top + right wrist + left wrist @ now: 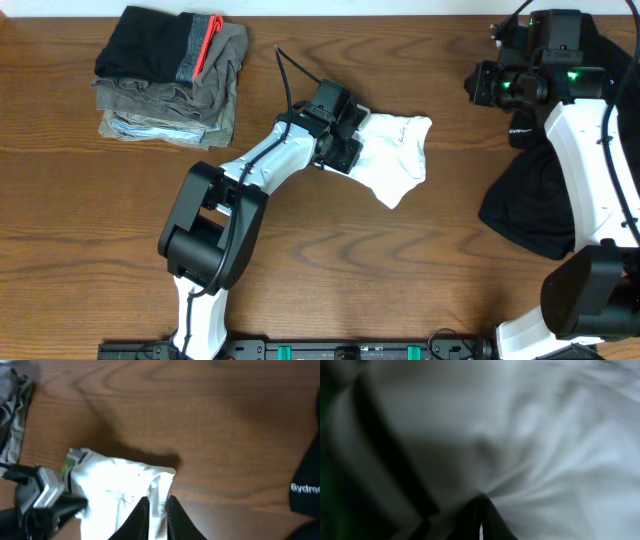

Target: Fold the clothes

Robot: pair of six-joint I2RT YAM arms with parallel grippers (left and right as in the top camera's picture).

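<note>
Left gripper (pixel 481 505) jaws, clenched, pinch the white T-shirt (pixel 398 155), with creases fanning out from the grip. It lies crumpled on the bench (pixel 400 260), just toward 3 o'clock of centre. Right gripper (pixel 159 506), up at 2 o'clock and apart from it, has its jaws drawn nearly together on nothing. Black garment (pixel 530 205) lies at 3 o'clock, folded stack (pixel 170 85) at 10 o'clock.
</note>
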